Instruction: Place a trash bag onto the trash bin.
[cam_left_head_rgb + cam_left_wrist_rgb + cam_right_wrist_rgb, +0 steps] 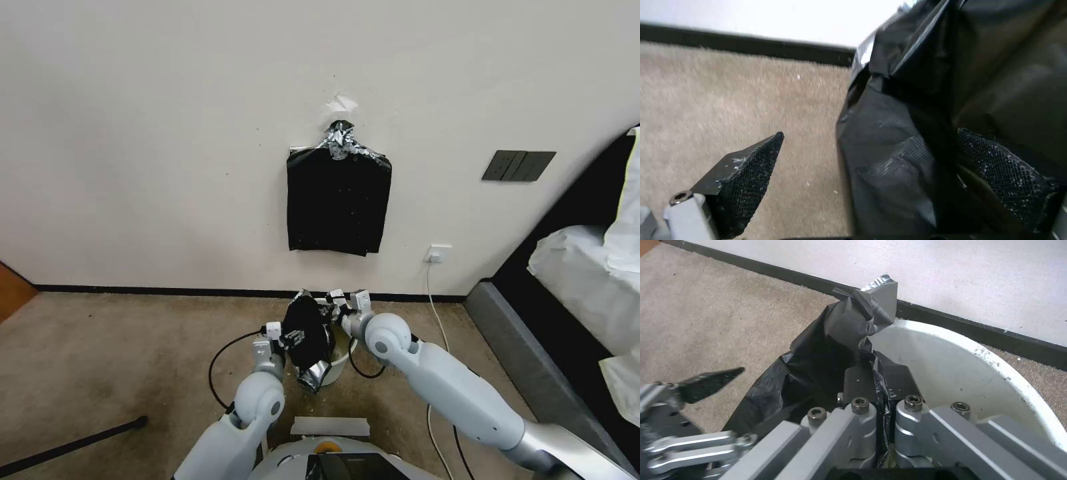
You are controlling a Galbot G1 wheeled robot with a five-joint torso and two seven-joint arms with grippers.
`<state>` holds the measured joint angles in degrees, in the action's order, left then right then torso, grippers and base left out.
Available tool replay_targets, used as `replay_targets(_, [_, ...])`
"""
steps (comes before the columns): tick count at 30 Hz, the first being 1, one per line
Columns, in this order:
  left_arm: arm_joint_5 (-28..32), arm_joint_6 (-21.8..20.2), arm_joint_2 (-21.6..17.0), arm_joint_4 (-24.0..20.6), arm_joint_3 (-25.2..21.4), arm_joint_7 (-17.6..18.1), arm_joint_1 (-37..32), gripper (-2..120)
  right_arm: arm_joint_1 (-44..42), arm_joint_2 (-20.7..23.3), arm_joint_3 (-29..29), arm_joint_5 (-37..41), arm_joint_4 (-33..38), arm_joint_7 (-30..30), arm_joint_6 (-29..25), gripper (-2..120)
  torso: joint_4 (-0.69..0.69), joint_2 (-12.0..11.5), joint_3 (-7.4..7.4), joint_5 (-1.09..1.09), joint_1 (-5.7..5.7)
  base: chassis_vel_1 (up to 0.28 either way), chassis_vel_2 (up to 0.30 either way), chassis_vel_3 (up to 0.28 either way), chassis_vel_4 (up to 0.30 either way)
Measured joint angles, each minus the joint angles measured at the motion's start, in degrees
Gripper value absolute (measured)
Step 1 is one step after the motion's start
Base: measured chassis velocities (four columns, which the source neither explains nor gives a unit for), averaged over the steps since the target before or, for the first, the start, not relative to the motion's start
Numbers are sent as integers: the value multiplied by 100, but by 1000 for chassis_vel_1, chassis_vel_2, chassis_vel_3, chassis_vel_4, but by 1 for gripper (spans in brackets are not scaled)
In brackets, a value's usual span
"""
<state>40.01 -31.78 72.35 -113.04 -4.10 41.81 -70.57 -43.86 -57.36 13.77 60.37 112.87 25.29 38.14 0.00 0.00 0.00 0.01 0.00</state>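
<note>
Head view: The trash bin (338, 363) stands on the carpet (120, 360) close to the wall (167, 133), directly ahead of the robot. The trash bag (308, 337) is held over the bin's left side, draped from above the rim down its outer wall, with a silvery crumpled end near the bin's base. The left gripper (291, 339) is against the bag's left face. The right gripper (335, 305) is at the bag's upper edge, above the far rim. A flat bundle of black bags (338, 200) hangs on the wall above. A bed (587, 267) stands at the right.

Left wrist view: The left gripper (880, 173) has its jaws wide apart. One finger (746, 180) stands clear over bare carpet (720, 100); the other finger (1000, 176) lies within the folds of the trash bag (893, 160). The film hangs between them, not pinched. The baseboard (751, 45) runs along behind.

Right wrist view: The right gripper (879, 373) has its jaws closed narrow on an edge of the trash bag (818, 366), the film caught between the pads. The bag rises to a crumpled peak above the grip and falls outside the trash bin (996, 370), whose white interior lies open beside the jaws. The left gripper (706, 381) shows beyond the bag, one dark fingertip in the open.
</note>
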Motion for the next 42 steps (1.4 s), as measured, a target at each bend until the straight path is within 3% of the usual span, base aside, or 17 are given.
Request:
replay_targets(7, [519,-187,117,247,79,297,240,100,-14,23,-5,-1,7,7,-4,0,0,0,0,-1,0,0,0,0,0])
replay_targets(13, [677,-212,211,396,136,410,376,75,-54,52,-11,-5,12,11,-24,0,1,0,-1,2,-1,0,0,0,0])
replay_targets(15, [721,-212,221,413,147,447,406,72,-59,51,-13,-8,12,12,-28,0,2,0,-1,1,-1,0,0,0,0])
replay_targets(21, [1309,-367,253,412,246,965,633,49,-93,33,-17,-40,-6,14,-63,0,0,0,0,0,-1,0,0,0,0])
replay_targets(28, [1494,-395,230,435,249,1112,675,25,-164,37,-51,-59,-7,14,-80,0,0,0,0,-1,-1,0,0,0,0])
replay_targets(35, [1700,-190,115,405,165,1070,622,2,-354,99,-152,-205,67,-31,-168,0,-1,0,0,-2,-1,0,0,0,0])
replay_targets(42, [1635,93,-102,136,52,694,450,1,-374,144,-221,-548,229,-126,-414,0,1,0,0,0,0,0,0,0,0])
